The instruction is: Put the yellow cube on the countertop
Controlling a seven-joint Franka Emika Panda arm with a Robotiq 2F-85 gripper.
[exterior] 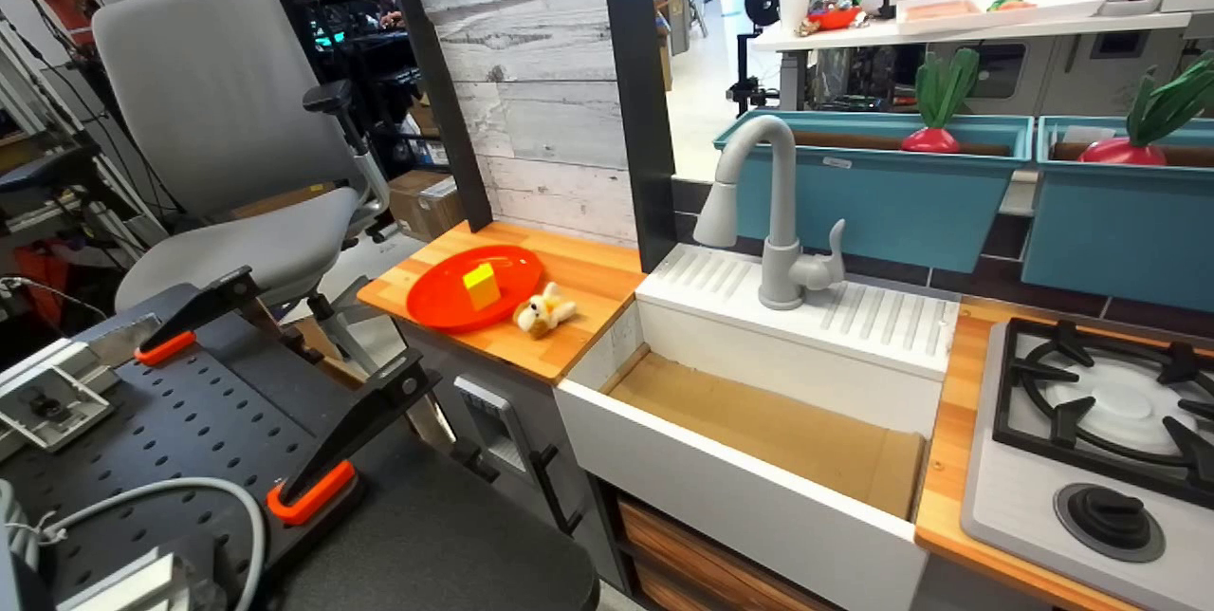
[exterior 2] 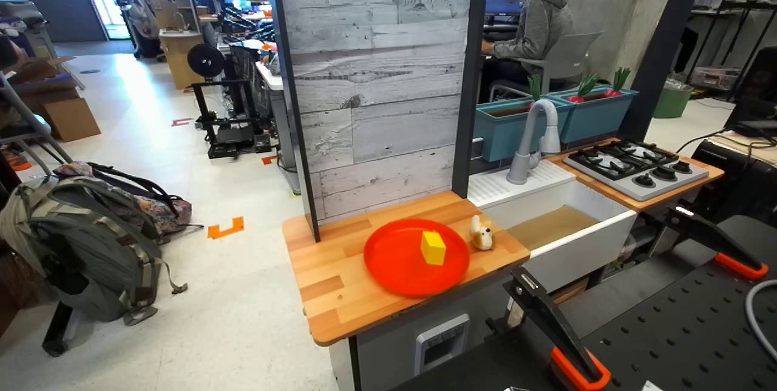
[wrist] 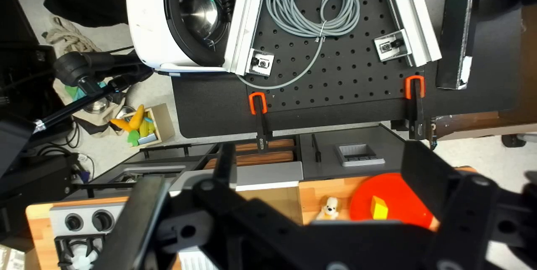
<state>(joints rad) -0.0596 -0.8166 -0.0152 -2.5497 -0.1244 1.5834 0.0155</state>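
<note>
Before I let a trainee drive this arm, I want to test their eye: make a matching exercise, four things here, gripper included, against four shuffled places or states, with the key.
Column one
1. small yellow cube
2. round orange-red plate
3. tan-and-white toy dog
4. black two-fingered gripper

Column two
A. open, holding nothing
B. on the light-brown wooden countertop, between the plate and the white sink basin
C. on the plate
D. directly beneath the cube

Right pairs: 1-C, 2-D, 3-B, 4-A
</note>
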